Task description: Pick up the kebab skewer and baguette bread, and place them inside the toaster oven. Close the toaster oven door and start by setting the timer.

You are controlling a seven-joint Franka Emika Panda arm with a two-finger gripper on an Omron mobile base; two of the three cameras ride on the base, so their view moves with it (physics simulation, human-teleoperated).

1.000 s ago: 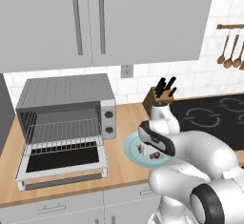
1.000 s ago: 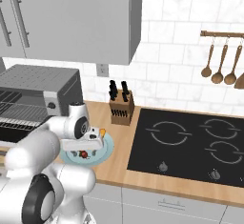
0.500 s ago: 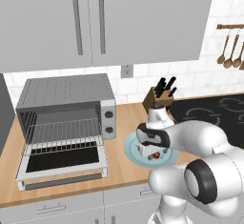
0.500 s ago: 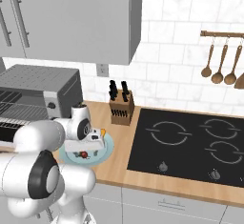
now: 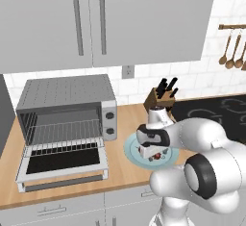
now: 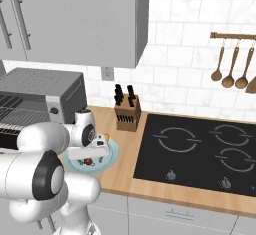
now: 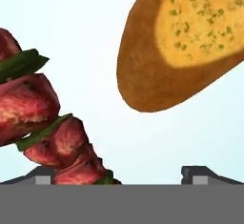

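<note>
Skewer (image 7: 43, 127) and bread (image 7: 186, 42) lie apart on the pale plate (image 5: 132, 149), the gripper (image 7: 121, 173) spread wide just above them.

In the hand view the skewer's red meat chunks and green bits run down to the left fingertip, the bread is at upper right, and bare plate shows between the fingertips. The plate sits on the wooden counter (image 5: 126, 119) right of the oven (image 5: 67, 119), whose door (image 5: 65, 161) hangs open with the rack showing. A knife block (image 6: 127, 114) stands behind the plate, beside the black cooktop (image 6: 200, 149).
</note>
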